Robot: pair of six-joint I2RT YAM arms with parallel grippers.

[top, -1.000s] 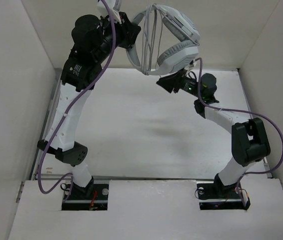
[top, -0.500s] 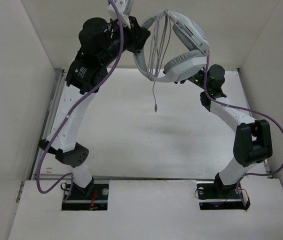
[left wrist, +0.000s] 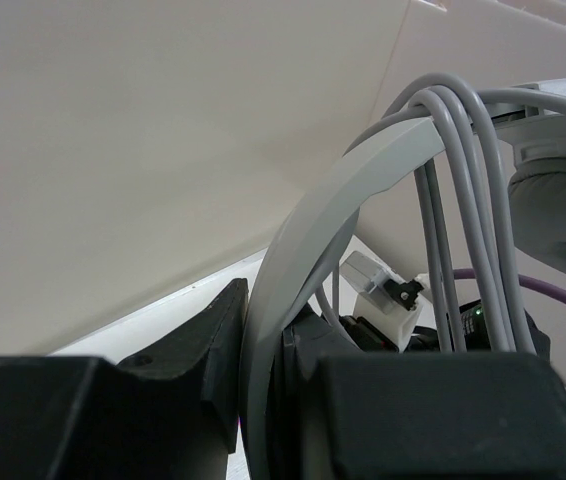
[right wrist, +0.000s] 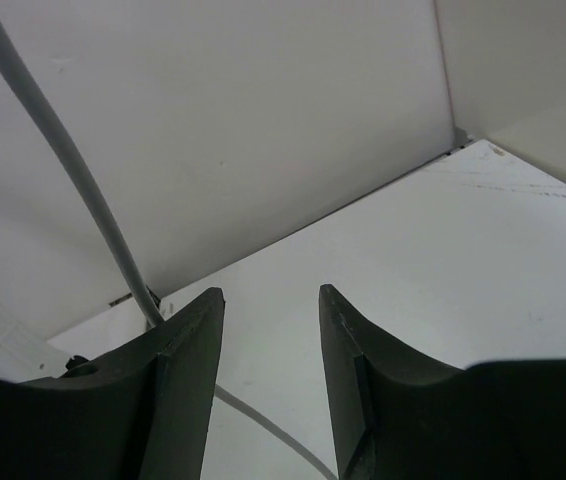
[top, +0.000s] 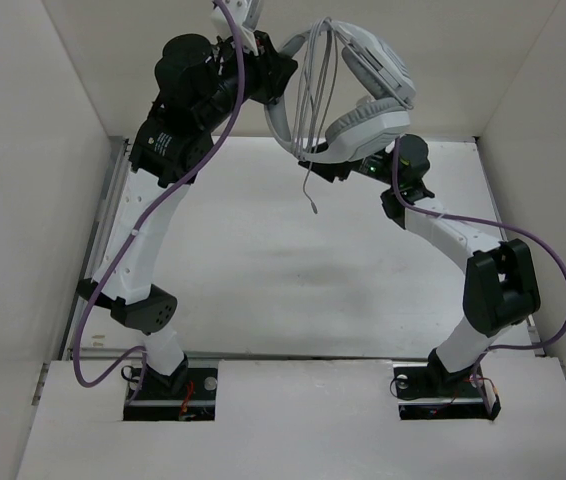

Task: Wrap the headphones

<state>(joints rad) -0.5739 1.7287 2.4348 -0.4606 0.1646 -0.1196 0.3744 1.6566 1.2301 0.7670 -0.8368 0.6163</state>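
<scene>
The headphones (top: 368, 70) hang high above the far side of the worktop (top: 263, 270), with the headband (left wrist: 298, 260) clenched in your left tool (left wrist: 278, 390). The grey cord (left wrist: 458, 200) lies in several loops over the headband, and its loose end with the plug (top: 314, 208) dangles free below. Your right tool (right wrist: 271, 340) sits just under the lower earcup (top: 368, 125), released and grasping nothing; the cord runs past it outside the gap.
</scene>
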